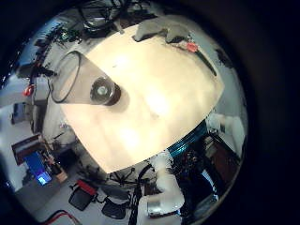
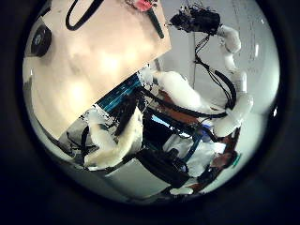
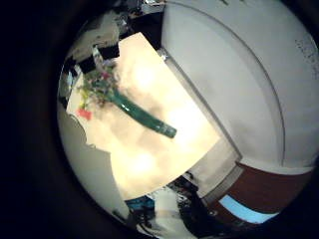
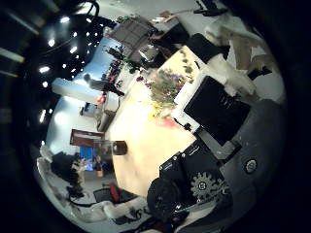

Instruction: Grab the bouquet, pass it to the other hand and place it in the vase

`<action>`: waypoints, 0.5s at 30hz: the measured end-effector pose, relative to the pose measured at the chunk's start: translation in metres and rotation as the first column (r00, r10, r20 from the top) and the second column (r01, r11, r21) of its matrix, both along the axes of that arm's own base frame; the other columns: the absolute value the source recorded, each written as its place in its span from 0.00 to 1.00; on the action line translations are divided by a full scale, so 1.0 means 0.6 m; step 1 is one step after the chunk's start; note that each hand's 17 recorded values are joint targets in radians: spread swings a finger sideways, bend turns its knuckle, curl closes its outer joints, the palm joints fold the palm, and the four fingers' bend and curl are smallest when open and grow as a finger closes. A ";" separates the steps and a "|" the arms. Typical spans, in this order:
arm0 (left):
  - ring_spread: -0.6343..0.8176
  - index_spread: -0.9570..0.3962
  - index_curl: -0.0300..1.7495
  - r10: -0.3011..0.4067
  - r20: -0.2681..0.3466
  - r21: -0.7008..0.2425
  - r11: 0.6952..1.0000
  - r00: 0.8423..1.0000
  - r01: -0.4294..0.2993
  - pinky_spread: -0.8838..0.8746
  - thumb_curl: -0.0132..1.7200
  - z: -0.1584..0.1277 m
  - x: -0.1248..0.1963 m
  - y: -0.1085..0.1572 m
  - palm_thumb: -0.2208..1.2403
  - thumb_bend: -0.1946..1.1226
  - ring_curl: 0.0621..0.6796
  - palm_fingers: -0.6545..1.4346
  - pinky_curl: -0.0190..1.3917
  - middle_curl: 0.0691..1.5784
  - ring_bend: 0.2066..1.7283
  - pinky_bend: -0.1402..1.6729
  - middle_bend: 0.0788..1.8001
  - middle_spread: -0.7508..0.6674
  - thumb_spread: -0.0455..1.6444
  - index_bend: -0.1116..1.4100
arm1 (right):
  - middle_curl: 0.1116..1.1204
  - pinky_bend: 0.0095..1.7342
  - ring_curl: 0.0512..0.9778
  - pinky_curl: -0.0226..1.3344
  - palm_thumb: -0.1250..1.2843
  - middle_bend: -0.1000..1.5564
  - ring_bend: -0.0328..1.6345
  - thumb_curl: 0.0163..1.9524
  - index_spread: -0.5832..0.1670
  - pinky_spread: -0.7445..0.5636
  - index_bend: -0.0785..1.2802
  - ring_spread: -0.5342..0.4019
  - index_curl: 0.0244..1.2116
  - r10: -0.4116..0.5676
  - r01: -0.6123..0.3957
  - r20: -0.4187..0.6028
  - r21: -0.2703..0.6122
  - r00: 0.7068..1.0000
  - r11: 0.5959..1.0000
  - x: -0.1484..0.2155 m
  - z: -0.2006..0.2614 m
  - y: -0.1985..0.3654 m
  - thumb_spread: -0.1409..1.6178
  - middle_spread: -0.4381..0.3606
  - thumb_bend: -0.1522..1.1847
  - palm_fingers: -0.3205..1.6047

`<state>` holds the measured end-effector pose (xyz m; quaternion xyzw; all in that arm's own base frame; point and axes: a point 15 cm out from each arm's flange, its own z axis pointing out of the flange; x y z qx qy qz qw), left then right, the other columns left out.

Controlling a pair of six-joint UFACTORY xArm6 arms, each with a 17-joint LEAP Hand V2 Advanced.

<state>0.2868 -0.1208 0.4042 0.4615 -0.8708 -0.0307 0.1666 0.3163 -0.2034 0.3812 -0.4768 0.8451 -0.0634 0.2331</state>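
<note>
The bouquet [image 3: 118,100] lies on the table [image 3: 169,149], flower heads at one end and a wrapped stem at the other. The right little finger side palm view looks down on it from above. In the right thumb side palm view its flowers [image 4: 163,92] lie just beyond my right hand's straight fingers [image 4: 216,105], which hold nothing. The clear vase [image 1: 86,82] stands on the table below my left hand. In the left little finger side palm view the bouquet [image 1: 186,43] lies at the far table edge with the right hand [image 1: 155,28] beside it. The vase [image 4: 119,148] also shows in the right thumb side palm view.
The table [image 1: 159,103] is bare between vase and bouquet. The left thumb side palm view shows the right arm [image 2: 230,66] reaching to the table's far end and the table edge [image 2: 103,98]. Room clutter and chairs [image 1: 94,197] stand around the table.
</note>
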 end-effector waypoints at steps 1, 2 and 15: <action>0.81 0.74 0.23 0.003 0.002 -0.009 1.000 1.000 -0.003 0.84 0.19 0.003 -0.001 0.001 0.39 0.13 0.23 0.38 0.13 0.16 0.16 0.28 0.06 0.75 0.71 0.19 | 0.63 0.78 0.57 0.40 0.88 0.84 0.88 0.42 0.45 0.41 0.86 0.39 0.67 0.000 0.000 0.014 0.010 1.000 1.000 0.000 0.011 0.001 0.61 0.40 0.12 0.80; 0.81 0.74 0.23 0.003 0.004 -0.016 1.000 1.000 -0.003 0.84 0.19 0.005 -0.001 0.003 0.39 0.13 0.23 0.38 0.13 0.16 0.16 0.28 0.06 0.75 0.71 0.19 | 0.63 0.78 0.57 0.40 0.88 0.84 0.88 0.42 0.45 0.41 0.86 0.39 0.66 0.002 -0.003 0.035 0.017 0.999 1.000 0.003 0.029 0.003 0.61 0.40 0.11 0.80; 0.80 0.74 0.23 -0.002 0.015 -0.036 0.999 1.000 0.002 0.83 0.19 0.013 -0.013 0.013 0.39 0.13 0.22 0.39 0.13 0.16 0.15 0.28 0.06 0.75 0.70 0.19 | 0.50 0.69 0.51 0.38 0.63 0.69 0.80 0.34 0.41 0.28 0.62 0.33 0.58 -0.056 0.052 -0.140 -0.029 0.989 0.998 -0.057 0.019 -0.029 0.65 0.38 0.08 0.52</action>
